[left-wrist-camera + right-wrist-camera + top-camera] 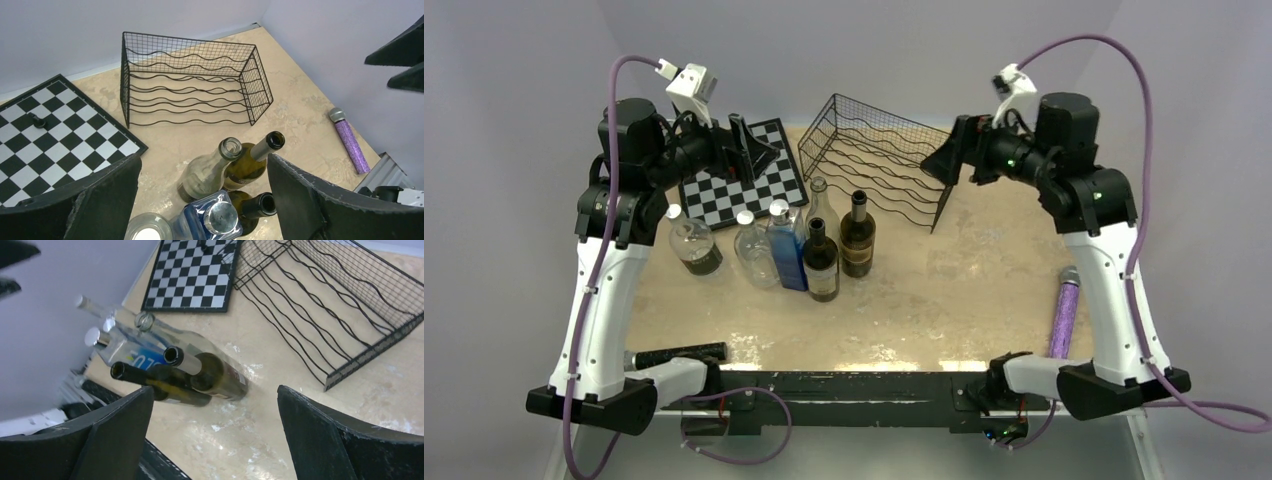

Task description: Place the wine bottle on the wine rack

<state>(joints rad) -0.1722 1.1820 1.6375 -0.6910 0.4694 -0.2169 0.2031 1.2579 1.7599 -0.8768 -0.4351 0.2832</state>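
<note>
1. Wine bottles. Two stand upright and uncorked near the centre of the table, on its surface and not on the rack.
   - The olive-green wine bottle is the one nearest the rack.
   - The dark wine bottle stands just beside it, on the near-left side.

2. Wine rack. The wine rack sits behind the bottles at the back of the table, open side up. Mesh panels close its ends. No bottle lies on its wavy wires.

3. Adjacent bottles, all upright in one close cluster.
   - The clear bottle stands behind the dark wine bottle; it is open and looks empty.
   - The blue bottle has a silver cap.
   - The round clear bottle is capped; its contents cannot be determined.
   - The flask, furthest left, is capped and holds dark liquid in its lower part.

4. Grippers.
   - The left gripper hangs above the chessboard, jaws spread wide, holding nothing.
   - The right gripper hangs at the right end of the rack, jaws spread wide, holding nothing.

5. Other items. The chessboard lies just beside the rack, to its left, with one dark chess piece on it. A purple cylinder lies near the right edge of the table.
</note>
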